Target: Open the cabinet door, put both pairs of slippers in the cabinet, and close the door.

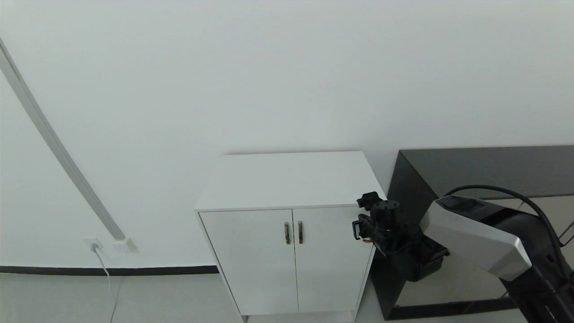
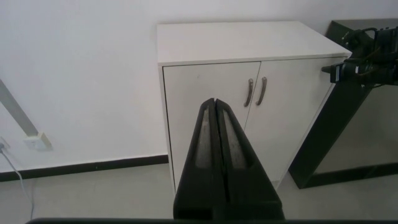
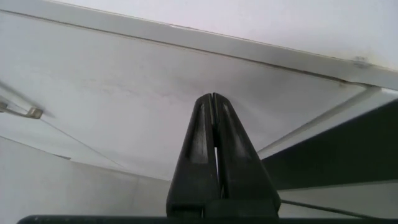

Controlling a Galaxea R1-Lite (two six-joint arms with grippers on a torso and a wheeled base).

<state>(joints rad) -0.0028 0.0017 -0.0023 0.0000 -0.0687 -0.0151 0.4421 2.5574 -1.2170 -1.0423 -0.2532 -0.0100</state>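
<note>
The white cabinet (image 1: 287,179) stands against the wall with both doors shut, its two metal handles (image 1: 293,232) side by side at the middle. My right gripper (image 1: 357,228) hangs by the cabinet's upper right corner. In the right wrist view its fingers (image 3: 213,124) are shut with nothing between them, close in front of the right door (image 3: 124,93), with a handle (image 3: 18,109) off to one side. My left gripper (image 2: 214,109) is shut and empty. It stands well back from the cabinet (image 2: 205,87) and points at the doors below the handles (image 2: 255,91).
A dark, glossy low unit (image 1: 484,170) stands right beside the cabinet on its right. On the wall to the left are a socket with a plugged-in cable (image 1: 95,246) and a slanting grey conduit (image 1: 54,143). Bare floor lies before the cabinet.
</note>
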